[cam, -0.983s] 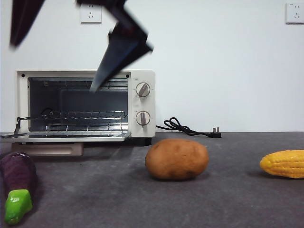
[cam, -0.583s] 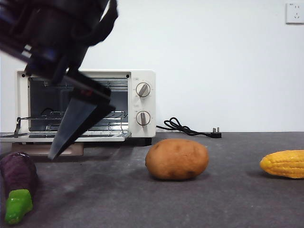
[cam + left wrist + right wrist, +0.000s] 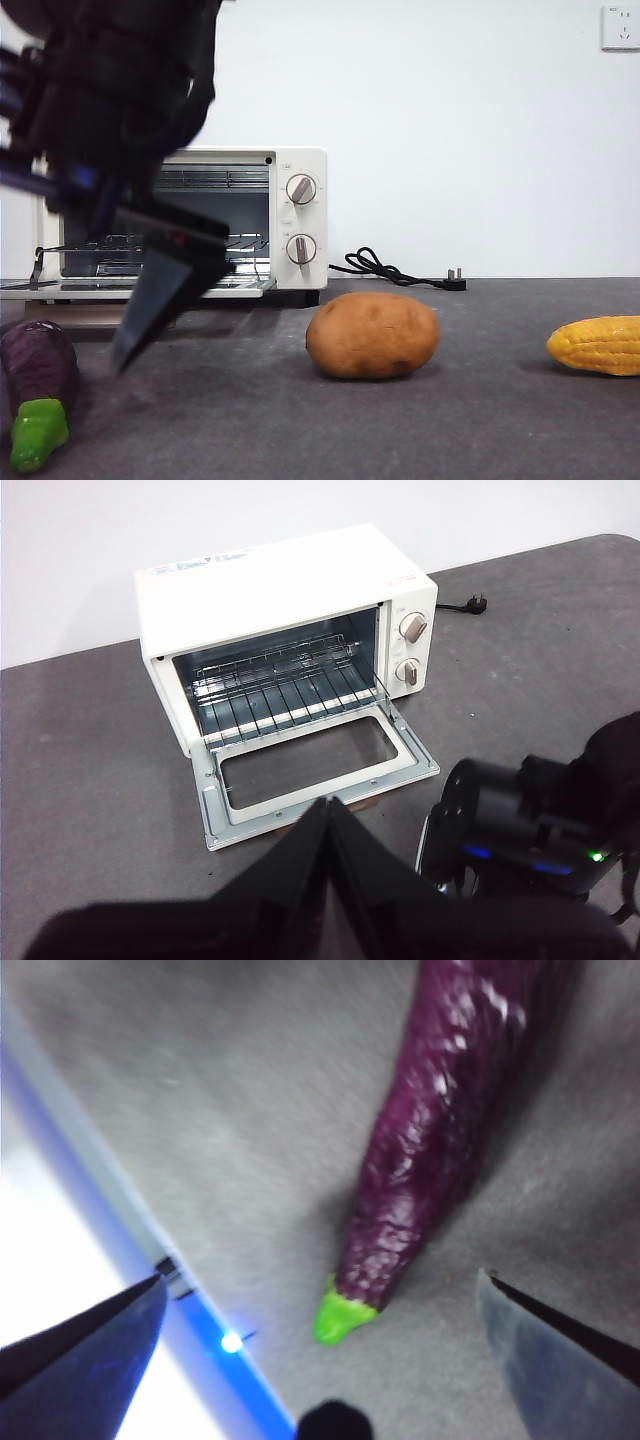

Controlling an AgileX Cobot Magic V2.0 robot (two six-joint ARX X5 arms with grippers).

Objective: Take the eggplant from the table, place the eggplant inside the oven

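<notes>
Right gripper (image 3: 320, 1310) fingers spread wide, nothing between them yet; in its wrist view the eggplant (image 3: 440, 1130) lies in the gap, green stem cap toward the camera. Left gripper (image 3: 330, 880) fingers pressed together, parked high with a view down on the oven (image 3: 290, 590).

Front view, left to right:
- Eggplant (image 3: 38, 365) at lower left on the worktop (image 3: 480, 420), stem cap nearest the camera, untouched.
- Right arm fills the upper left; one dark finger (image 3: 160, 295) slants down just right of the eggplant, tip close to the worktop.
- Oven (image 3: 295, 215) behind it, door down, wire rack visible, nothing on it.
- Potato (image 3: 372, 334) at centre, corn cob (image 3: 597, 345) at the right edge, both well apart from the action. Power cord (image 3: 395, 270) at the back by the wall.

Change over the last second: the arm dropped from high in the frame to near worktop level and moved toward the eggplant. Reads as the end of the approach, grasp not yet made. Likely next: lower a bit more, straddle the purple body, close. Oven already open, so no door step needed.
</notes>
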